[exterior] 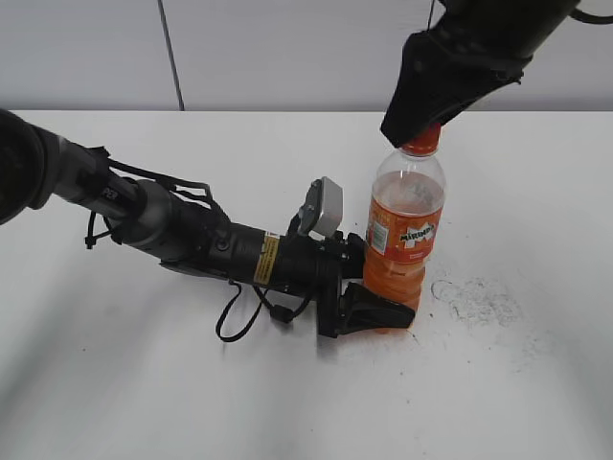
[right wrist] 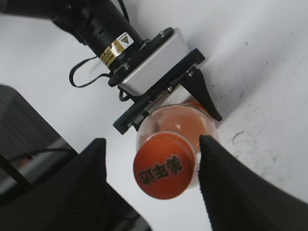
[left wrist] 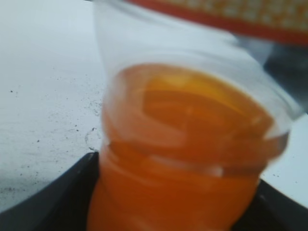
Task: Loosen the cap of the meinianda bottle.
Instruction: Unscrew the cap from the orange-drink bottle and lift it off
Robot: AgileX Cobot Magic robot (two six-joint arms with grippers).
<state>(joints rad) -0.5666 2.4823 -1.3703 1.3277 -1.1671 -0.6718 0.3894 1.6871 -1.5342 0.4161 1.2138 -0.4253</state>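
Note:
The meinianda bottle (exterior: 404,230) stands upright on the white table, half full of orange drink. My left gripper (exterior: 375,309) is shut on its ribbed lower body, which fills the left wrist view (left wrist: 183,159). The orange cap (right wrist: 164,165) bears dark printed characters on top. My right gripper (right wrist: 151,166) is open, one finger on each side of the cap with gaps between. In the exterior view the right gripper (exterior: 426,105) hangs over the bottle top and hides the top of the cap (exterior: 422,143).
The left arm (exterior: 182,235) lies low across the table from the left, with a loose black cable loop (exterior: 239,316) under it. Dark scuff marks (exterior: 479,299) lie on the table to the right of the bottle. A wall stands behind.

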